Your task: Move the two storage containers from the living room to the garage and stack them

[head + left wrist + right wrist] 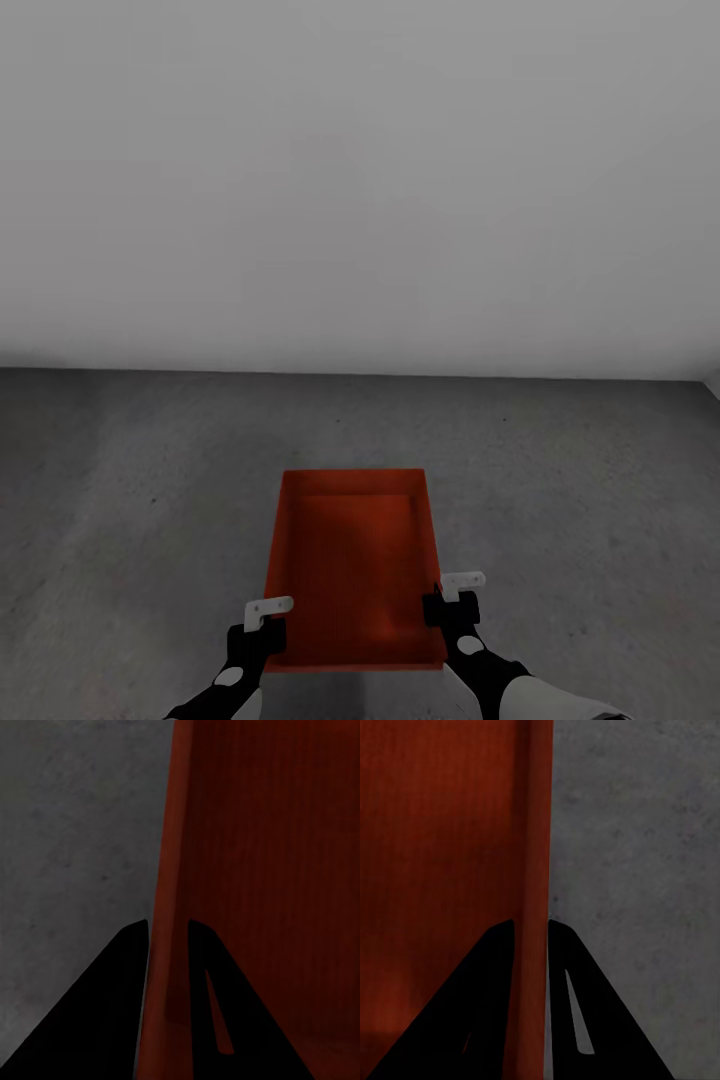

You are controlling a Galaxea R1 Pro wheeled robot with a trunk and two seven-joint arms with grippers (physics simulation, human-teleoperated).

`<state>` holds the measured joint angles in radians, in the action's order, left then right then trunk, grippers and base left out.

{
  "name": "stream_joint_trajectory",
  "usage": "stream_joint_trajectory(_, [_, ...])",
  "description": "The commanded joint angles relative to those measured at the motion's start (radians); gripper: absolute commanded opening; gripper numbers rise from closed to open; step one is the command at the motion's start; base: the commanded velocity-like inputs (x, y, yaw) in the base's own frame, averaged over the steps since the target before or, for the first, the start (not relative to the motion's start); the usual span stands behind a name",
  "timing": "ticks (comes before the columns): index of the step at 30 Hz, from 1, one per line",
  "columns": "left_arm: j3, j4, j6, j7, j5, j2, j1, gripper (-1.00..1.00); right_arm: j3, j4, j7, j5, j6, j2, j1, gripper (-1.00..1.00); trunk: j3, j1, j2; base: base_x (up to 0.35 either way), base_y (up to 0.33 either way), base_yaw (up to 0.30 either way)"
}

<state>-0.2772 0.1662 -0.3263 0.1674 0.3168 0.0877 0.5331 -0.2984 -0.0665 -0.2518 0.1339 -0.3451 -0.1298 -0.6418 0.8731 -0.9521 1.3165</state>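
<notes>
Left end effector [268, 612]: at the near left corner of the storage container, on its left wall. In the left wrist view [166, 926] one dark finger [112, 1005] lies outside the wall and the other inside, both tight against it; clamped on the wall.
Left arm [232, 680]: black with a white patch, entering from the lower edge of the head view.
Storage container [355, 565]: red-orange, rectangular, open-topped, thin plain walls, nothing visible inside. Lies centre-low in the head view, long axis running away from the robot, held between the two end effectors above or at the floor; contact with the floor cannot be told. Left wall [169, 870] and right wall [536, 832] appear edge-on in the wrist views.
Right end effector [455, 590]: on the right wall, near the closer end, slightly farther forward than the left one. In the right wrist view [531, 924] its fingers [592, 1012] straddle the wall and press on it; clamped on the wall.
Right arm [500, 680]: black, then white toward the lower right corner.
Floor [560, 480]: dark grey, matte, speckled concrete, on both sides of the container.
Wall [360, 180]: plain white, meeting the floor beyond the container.
</notes>
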Motion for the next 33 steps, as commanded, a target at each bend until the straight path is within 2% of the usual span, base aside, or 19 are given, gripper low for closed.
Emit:
stream_joint_trajectory(1, [0.010,0.001,-0.037,0.027,0.004,0.000,0.001,-1.00,0.048,0.004,0.030,0.012,0.001,-0.001,0.000,-1.00,0.001,0.000,0.000,0.000,0.000,0.000])
stream_joint_trajectory(9, [0.010,0.001,-0.038,0.027,0.003,-0.001,0.001,-1.00,0.048,0.004,0.030,0.012,0.001,-0.001,0.000,-1.00,0.002,0.000,0.000,0.000,0.000,0.000])
stream_joint_trajectory(16, [0.010,0.001,-0.037,0.026,-0.002,-0.002,0.001,-1.00,0.048,0.004,0.031,0.012,0.001,-0.001,0.000,-1.00,0.024,-0.027,0.049,0.000,0.000,0.000])
stream_joint_trajectory(26, [0.010,0.001,-0.037,0.026,-0.002,-0.002,0.001,-1.00,0.049,0.004,0.030,0.012,0.001,-0.001,0.000,-1.00,0.024,-0.027,0.049,0.000,0.000,0.000])
stream_joint_trajectory(33, [0.010,0.001,-0.037,0.026,-0.002,-0.002,0.001,-1.00,0.048,0.004,0.030,0.012,0.003,-0.001,0.000,-1.00,0.046,-0.054,0.098,0.000,0.000,0.000])
